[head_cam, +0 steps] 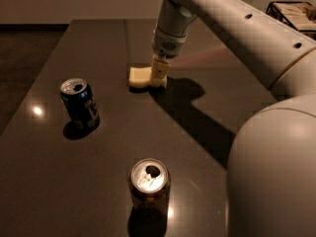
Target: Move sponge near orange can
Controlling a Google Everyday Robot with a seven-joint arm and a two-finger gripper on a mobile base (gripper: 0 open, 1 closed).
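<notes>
We see a dim indoor room, maybe a lab.
A dark glossy counter (98, 48), a plain wall (74, 4), and a robot's gripper (158, 77) low over the counter's far side.

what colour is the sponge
Pale yellow sponge, shown best in the camera view; gripper down beside it.

Pale yellow sponge (138, 77) flat at the claw (157, 81), well apart from upright orange can (149, 181).

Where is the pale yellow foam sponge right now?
The pale yellow foam sponge lies far-centre on the dark table, the gripper down at its right end; the brownish-orange soda can stands much nearer the camera.
</notes>
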